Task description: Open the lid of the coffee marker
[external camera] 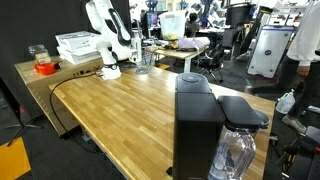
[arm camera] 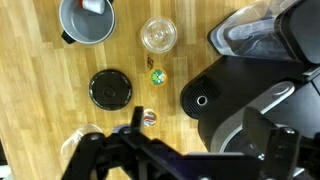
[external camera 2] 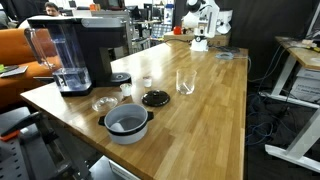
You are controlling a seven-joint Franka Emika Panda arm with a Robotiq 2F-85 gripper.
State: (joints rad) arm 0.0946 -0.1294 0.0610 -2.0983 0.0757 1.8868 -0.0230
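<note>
Coffee maker (external camera: 196, 125), black and boxy, stands at one end of the wooden tabletop (external camera: 110, 110) with its clear water tank (external camera: 235, 152) touching one side. Its lid (external camera: 193, 82) lies flat and shut on top in both exterior views, so the opening is not yet begun. Near the machine's foot lie loose things: a black disc (external camera 2: 155, 98), a grey pot (external camera 2: 127, 123), a drinking glass (external camera 2: 185, 81) and a small green item (arm camera: 157, 76), too small to name. The arm (external camera: 104, 40) hovers high above the tabletop, close to the coffee maker. The claw (arm camera: 133, 142) shows as a dark shape at the lower edge of the wrist view, with nothing visibly in it; its jaws are spread fully open. To do this step well, the operator would likely carry the claw high over the clutter rather than through it, then come down at the lid's free edge, opposite the hinge. Which edge that is cannot be read from these views. A fingertip hooked under the lip and lifted along the hinge's arc should suit better than a straight pull, which could tip or drag the machine, and the approach should stay off the water tank.
</note>
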